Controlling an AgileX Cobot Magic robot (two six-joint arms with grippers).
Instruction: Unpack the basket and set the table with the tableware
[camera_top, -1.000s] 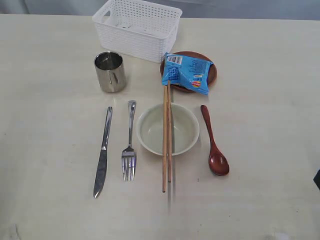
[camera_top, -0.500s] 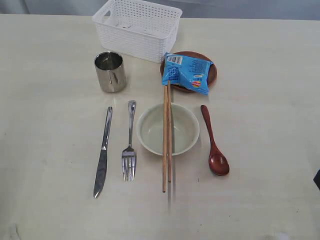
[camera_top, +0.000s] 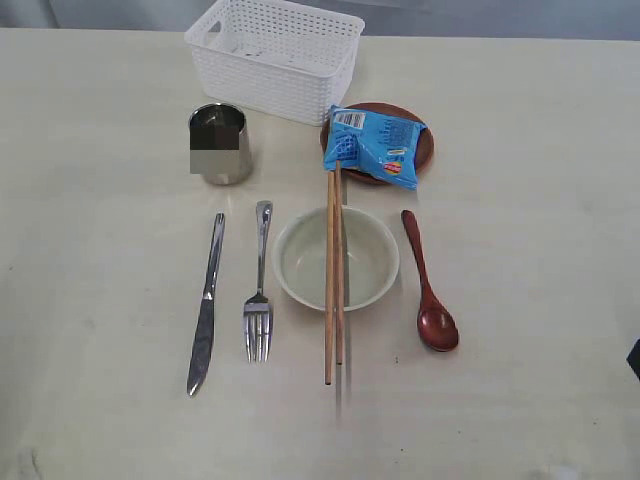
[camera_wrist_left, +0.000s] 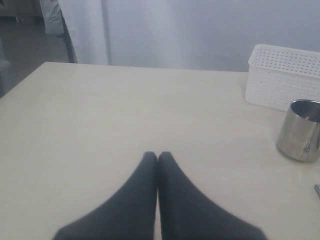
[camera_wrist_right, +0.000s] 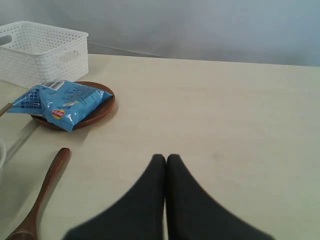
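The white lattice basket (camera_top: 275, 55) stands at the back of the cream table (camera_top: 520, 250), and nothing shows inside it. In front lie the steel mug (camera_top: 220, 143), knife (camera_top: 206, 303), fork (camera_top: 259, 290), the cream bowl (camera_top: 336, 258) with chopsticks (camera_top: 333, 270) laid across it, the red-brown spoon (camera_top: 428, 290) and the brown plate (camera_top: 423, 150) under a blue snack packet (camera_top: 375, 145). My left gripper (camera_wrist_left: 158, 156) is shut with nothing in it, over bare table off to the side of the mug (camera_wrist_left: 300, 130). Shut and empty too, my right gripper (camera_wrist_right: 165, 158) hovers beside the spoon (camera_wrist_right: 42, 192).
Both arms stay outside the exterior view, save a dark sliver at its right edge (camera_top: 634, 358). Bare tabletop stretches wide to the left and right of the setting. A grey wall or curtain runs behind the table's far edge.
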